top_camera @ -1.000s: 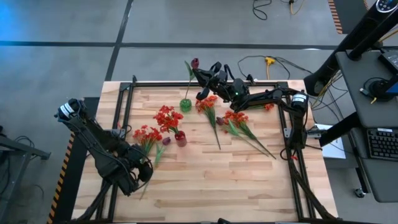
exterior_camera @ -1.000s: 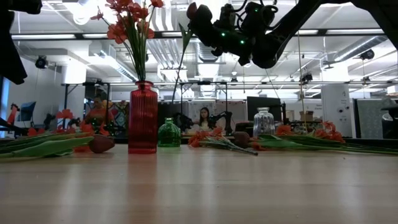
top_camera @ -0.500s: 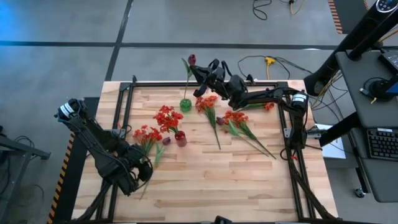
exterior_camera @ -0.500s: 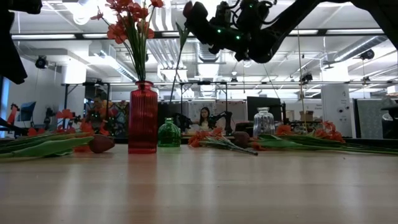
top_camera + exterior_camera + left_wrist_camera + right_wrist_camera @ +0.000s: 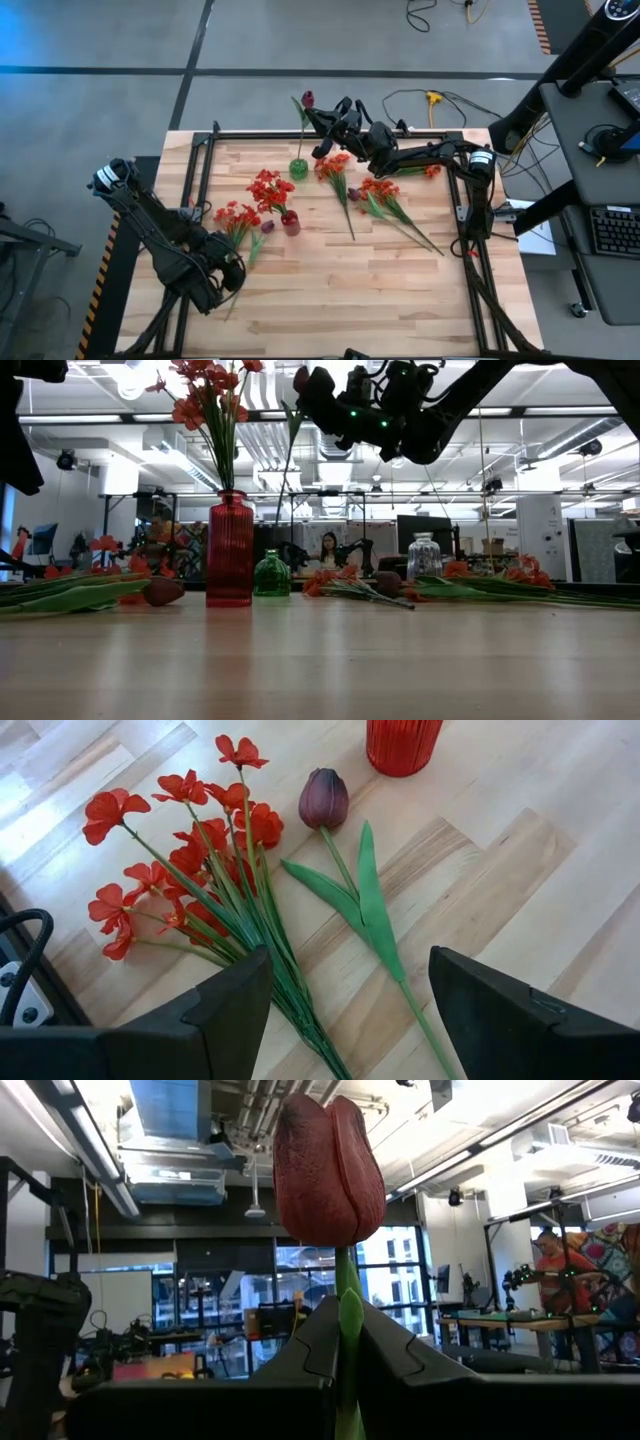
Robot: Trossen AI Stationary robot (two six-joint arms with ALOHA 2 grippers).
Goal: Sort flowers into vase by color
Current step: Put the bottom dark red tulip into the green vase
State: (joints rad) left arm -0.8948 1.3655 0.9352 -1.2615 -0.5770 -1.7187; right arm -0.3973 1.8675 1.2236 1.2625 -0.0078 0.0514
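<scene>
We see the purple tulip (image 5: 330, 1165) standing upright, bud up, above the green vase (image 5: 298, 168), the right gripper (image 5: 322, 124) fingers clamped on its stem; red vase (image 5: 230, 548) holds red blooms (image 5: 208, 390); left gripper (image 5: 345, 1010) fingers spread wide over desk (image 5: 380, 280).

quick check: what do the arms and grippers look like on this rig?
Both arms are dark, jointed links. The left arm has a pale cap at its elbow; the right arm has a similar pale cap at its elbow. The right gripper sits on a bulky black wrist with small green lights. The left gripper has broad, flat, matte black fingers.
</scene>
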